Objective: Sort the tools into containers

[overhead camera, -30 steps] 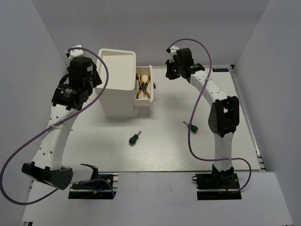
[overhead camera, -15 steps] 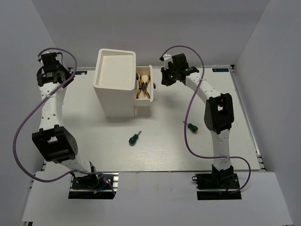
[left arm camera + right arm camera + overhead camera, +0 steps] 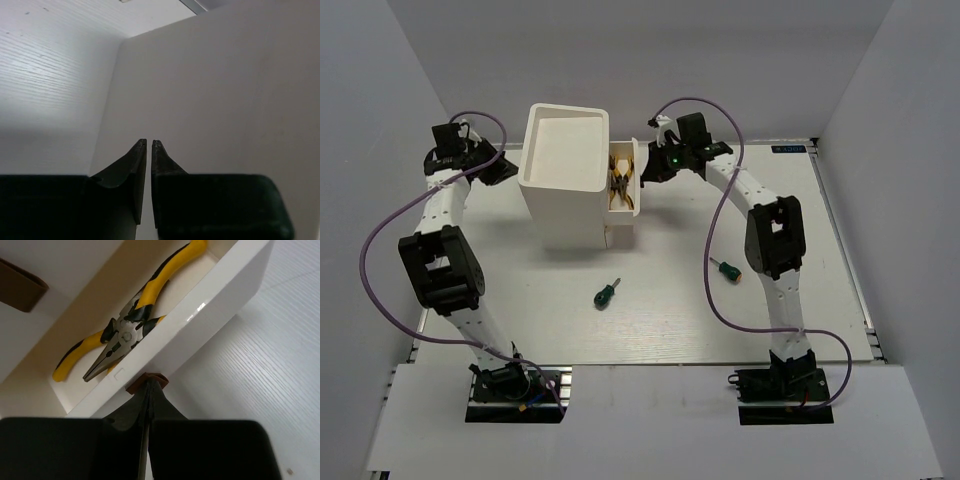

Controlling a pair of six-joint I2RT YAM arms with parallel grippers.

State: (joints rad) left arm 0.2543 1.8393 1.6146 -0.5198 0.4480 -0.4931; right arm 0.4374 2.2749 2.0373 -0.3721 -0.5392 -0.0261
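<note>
From above, a white table (image 3: 670, 330) sat between plain grey walls (image 3: 360, 120). Half a second before, the left arm had stood off at the far left; its left gripper (image 3: 508, 168) had since swung in beside the left face of the tall white box unit (image 3: 565, 195). The right gripper (image 3: 650, 170) had closed the small gap to the pulled-out drawer (image 3: 625, 228), which now stuck out a little less. Yellow-and-black pliers (image 3: 623, 185) lay in that drawer, while two green-handled screwdrivers (image 3: 605, 296) (image 3: 728, 271) lay loose on the table, well apart. At the left wrist, the black fingers (image 3: 135, 170) were all but together, only a sliver between the tips, holding nothing, with the box's blank white side close ahead. At the right wrist, the fingers (image 3: 130, 412) were pressed together, tips touching the drawer's brown knob (image 3: 136, 387). One pair of pliers lay crosswise in the drawer, with yellow showing from beneath it. A second knob (image 3: 17, 290) showed above.
</note>
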